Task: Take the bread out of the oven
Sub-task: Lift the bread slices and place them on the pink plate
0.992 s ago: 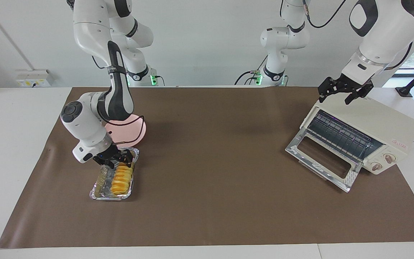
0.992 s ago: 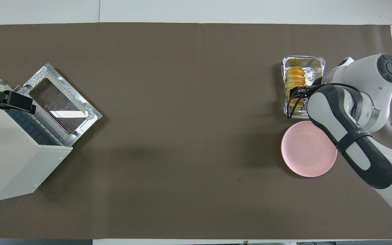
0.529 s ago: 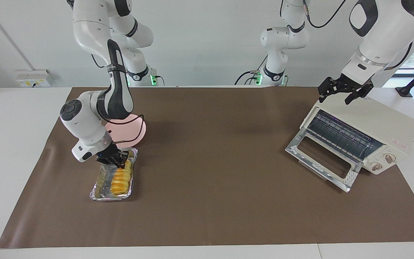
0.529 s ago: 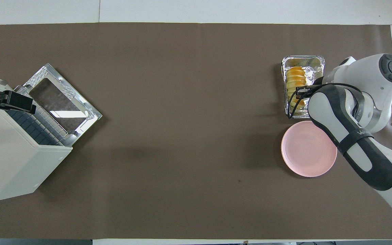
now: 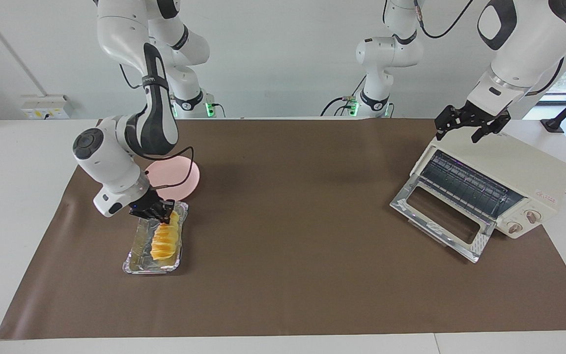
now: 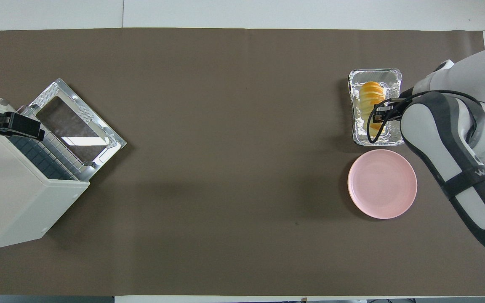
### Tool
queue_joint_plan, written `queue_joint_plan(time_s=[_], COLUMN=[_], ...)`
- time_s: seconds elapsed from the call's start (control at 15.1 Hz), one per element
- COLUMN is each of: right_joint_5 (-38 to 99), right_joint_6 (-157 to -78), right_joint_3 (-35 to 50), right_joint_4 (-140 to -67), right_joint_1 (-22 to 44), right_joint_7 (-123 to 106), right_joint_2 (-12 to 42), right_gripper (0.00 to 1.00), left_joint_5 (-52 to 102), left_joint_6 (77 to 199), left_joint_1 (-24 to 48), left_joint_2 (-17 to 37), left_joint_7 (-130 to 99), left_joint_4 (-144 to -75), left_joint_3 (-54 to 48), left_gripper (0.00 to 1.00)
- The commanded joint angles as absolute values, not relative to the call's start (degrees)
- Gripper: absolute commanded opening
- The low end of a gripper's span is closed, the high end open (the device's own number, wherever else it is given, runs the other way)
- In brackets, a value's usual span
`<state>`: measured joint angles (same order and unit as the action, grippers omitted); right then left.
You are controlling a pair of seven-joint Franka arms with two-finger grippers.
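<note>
**Bread gripped at one end over foil tray; oven open at other end of table**

Counted: 1 bread, 1 foil tray, 1 pink plate, 1 oven, 2 arms w/ 2 grippers.

The bread is seen held up just over the foil tray, toward the right arm's end of the table, w/ the plate just beside the tray and nearer to the robots. The right gripper is pressed together on the bread's end nearest the robots; that end appears tilted up, the rest is lifted off the tray too. The left gripper is held spread above the oven's top edge, nothing between its fingers; that arm waits.

The oven stands toward the left arm's end, its glass door dropped down and the wire rack exposed.

Facing view only: 2 round knobs on the oven front, both arm bases, a wall socket strip, a window. Overhead view only: the whole plate unobstructed, the tray's full crinkled rim, the bread partly covered by the right arm's cable.

Surface: a brown mat is laid over a white table. A plain white wall is seen at the robots' end.
</note>
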<state>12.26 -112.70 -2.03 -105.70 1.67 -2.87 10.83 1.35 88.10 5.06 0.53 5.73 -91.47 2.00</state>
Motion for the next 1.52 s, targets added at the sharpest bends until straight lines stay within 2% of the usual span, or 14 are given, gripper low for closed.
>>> queue_joint_plan(time_s=[0.0, 0.2, 0.33, 0.86, 0.99, 1.45], right_joint_5=[12.57, 12.48, 12.48, 11.95, 11.95, 11.95], right_joint_6=[-108.82, -105.91, -106.87, -113.01, -117.66, -128.93], right_joint_3=[-1.67, -1.67, -1.67, -1.67, -1.67, -1.58], right_joint_4=[-111.96, -118.28, -124.6, -138.67, -141.49, -144.49], right_joint_1=[1.05, 1.05, 0.97, -1.32, -1.23, -1.32], right_joint_7=[0.52, 3.68, 3.87, 0.71, 0.53, -3.24], right_joint_2=[2.75, -3.58, -7.54, -14.06, -14.5, -10.64], right_gripper=[0.0, 0.0, 0.0, 0.0, 0.0, 0.0], left_joint_5=[0.53, 0.53, 0.53, 0.61, 0.53, 0.61], left_joint_6=[89.03, 89.03, 89.03, 89.12, 89.03, 89.03], left_joint_1=[4.83, 4.83, 4.83, 4.83, 4.83, 4.83], left_joint_2=[-0.79, -0.79, -0.79, -0.79, -0.79, -0.79], left_joint_7=[5.1, 5.1, 5.1, 5.1, 5.1, 5.1], left_joint_4=[-92.81, -92.81, -92.81, -92.81, -92.81, -92.81], left_joint_3=[1.76, 1.76, 1.76, 1.76, 1.76, 1.76], left_gripper=[1.0, 1.0, 1.0, 1.0, 1.0, 1.0])
